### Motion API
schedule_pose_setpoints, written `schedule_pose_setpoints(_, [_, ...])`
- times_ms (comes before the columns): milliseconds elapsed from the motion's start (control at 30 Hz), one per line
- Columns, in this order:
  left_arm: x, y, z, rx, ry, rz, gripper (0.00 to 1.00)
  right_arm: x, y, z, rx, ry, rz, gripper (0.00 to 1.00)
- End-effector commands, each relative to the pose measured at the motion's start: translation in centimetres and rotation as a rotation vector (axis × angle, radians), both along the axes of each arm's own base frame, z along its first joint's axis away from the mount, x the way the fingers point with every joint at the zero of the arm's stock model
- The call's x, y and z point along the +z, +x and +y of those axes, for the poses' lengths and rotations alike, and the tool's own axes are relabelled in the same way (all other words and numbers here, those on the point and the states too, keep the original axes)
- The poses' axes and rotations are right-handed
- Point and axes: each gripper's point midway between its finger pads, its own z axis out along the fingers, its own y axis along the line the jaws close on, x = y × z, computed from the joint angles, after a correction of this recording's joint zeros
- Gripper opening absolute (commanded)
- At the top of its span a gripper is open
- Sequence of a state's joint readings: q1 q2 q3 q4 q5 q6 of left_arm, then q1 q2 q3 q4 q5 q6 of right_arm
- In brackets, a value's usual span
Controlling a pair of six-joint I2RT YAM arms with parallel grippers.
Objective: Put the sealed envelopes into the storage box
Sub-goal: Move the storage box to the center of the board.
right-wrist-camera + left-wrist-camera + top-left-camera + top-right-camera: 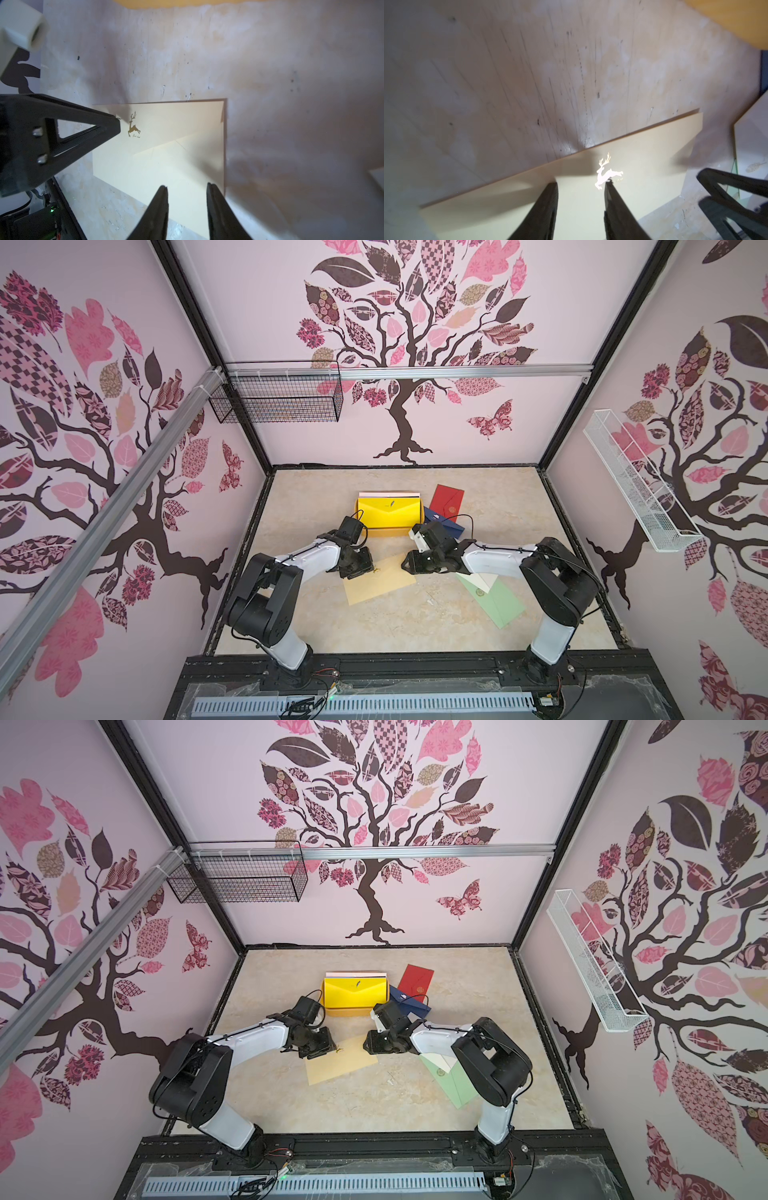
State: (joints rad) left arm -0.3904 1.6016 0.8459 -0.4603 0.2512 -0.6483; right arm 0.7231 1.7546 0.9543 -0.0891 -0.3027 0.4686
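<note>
A cream envelope [380, 578] with a deer emblem lies flat on the table between my two grippers. My left gripper [369, 568] hovers over its left end, jaws open with only the paper [633, 158] beneath them. At the envelope's right corner [166, 149] my right gripper [404, 564] also stands open. Behind them is the yellow-orange storage box [386, 531], with a yellow envelope [390, 510] leaning inside and pale ones behind it. A red envelope [446, 499] and a navy envelope [446, 524] lie right of the box. Under my right arm lie a light green envelope [498, 603] and a white one [482, 580].
A black wire basket [278, 400] hangs on the back wall at the left. On the right wall hangs a white mesh tray [636, 489]. Both arm bases stand at the table's front edge, on a black rail [415, 664].
</note>
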Motion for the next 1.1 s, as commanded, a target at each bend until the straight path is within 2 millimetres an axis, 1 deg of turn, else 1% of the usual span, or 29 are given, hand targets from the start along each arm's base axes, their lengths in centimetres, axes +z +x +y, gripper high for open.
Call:
schedule_pose_setpoints(0, [-0.3,-1.3,-0.4,-0.019,-0.034,0.008,0.42,2.7,0.4,-0.5,-0.041,0.022,-0.048,0.36])
schedule_pose_setpoints(100, [-0.2,-2.4,-0.2,-0.017,-0.045,0.015,0.42,3.6,0.1,-0.8,-0.072,0.045,-0.031,0.37])
schedule_pose_setpoints(167, [0.4,-2.7,-0.1,-0.01,-0.057,0.005,0.42,3.8,-0.3,-0.6,-0.108,0.074,0.008,0.39])
schedule_pose_setpoints(267, [2.4,-2.6,-0.2,0.003,-0.084,-0.038,0.44,3.6,-0.9,0.0,-0.168,0.121,0.088,0.42])
schedule_pose_setpoints(367, [4.8,-2.3,-0.3,0.007,-0.106,-0.093,0.47,3.2,-1.2,0.8,-0.206,0.171,0.137,0.44])
schedule_pose_setpoints(400, [5.4,-2.2,-0.1,0.013,-0.102,-0.106,0.47,3.0,-1.3,1.1,-0.214,0.188,0.155,0.45])
schedule_pose_setpoints(467, [6.0,-2.3,0.8,0.041,-0.071,-0.127,0.48,2.4,-1.3,1.7,-0.216,0.203,0.184,0.45])
schedule_pose_setpoints(533, [5.7,-2.3,1.9,0.08,-0.044,-0.146,0.48,2.0,-1.3,2.5,-0.211,0.216,0.206,0.45])
schedule_pose_setpoints(600, [4.8,-2.3,3.2,0.133,-0.042,-0.124,0.46,1.5,-1.4,3.2,-0.208,0.22,0.229,0.46])
schedule_pose_setpoints(667, [4.0,-2.0,3.7,0.159,-0.061,-0.095,0.43,1.3,-1.3,3.9,-0.212,0.232,0.244,0.45])
schedule_pose_setpoints(733, [3.1,-1.6,4.0,0.16,-0.05,-0.069,0.38,0.8,-1.2,4.4,-0.223,0.234,0.262,0.45])
schedule_pose_setpoints(833, [1.9,-1.3,3.9,0.141,-0.039,-0.03,0.32,0.4,-0.8,5.1,-0.234,0.24,0.273,0.44])
schedule_pose_setpoints(1067, [0.8,-1.6,4.1,0.143,-0.027,-0.022,0.32,0.2,0.2,6.6,-0.246,0.252,0.298,0.42])
